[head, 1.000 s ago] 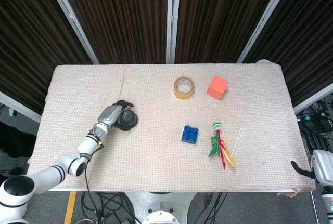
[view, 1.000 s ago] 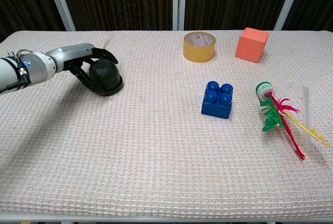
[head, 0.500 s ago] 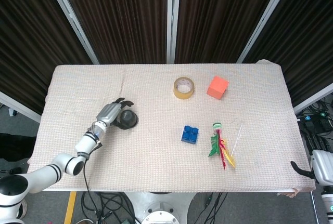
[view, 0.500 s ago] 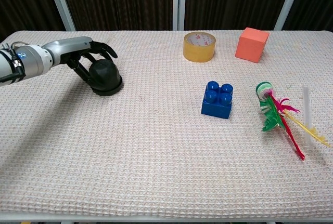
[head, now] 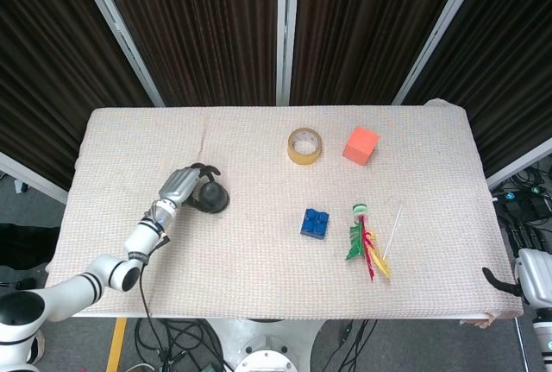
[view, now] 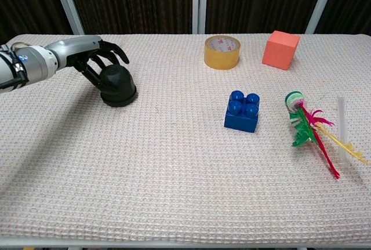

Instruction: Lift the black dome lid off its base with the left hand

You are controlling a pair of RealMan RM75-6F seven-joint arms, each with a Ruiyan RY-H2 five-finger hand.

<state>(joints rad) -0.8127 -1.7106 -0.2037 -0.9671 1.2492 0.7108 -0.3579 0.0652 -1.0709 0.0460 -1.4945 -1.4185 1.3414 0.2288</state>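
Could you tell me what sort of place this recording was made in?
Probably a robot lab or test station: a cloth-covered table backed by dark curtains, scattered practice props like a tape roll, and loose cables on the floor.

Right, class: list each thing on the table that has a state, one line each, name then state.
Dome lid: on its base, not lifted.
Left hand: fingers curled over the lid.
Tape roll: lying flat.
Orange cube: resting on the table.
Blue brick: studs up.
Feather toy: lying on its side.
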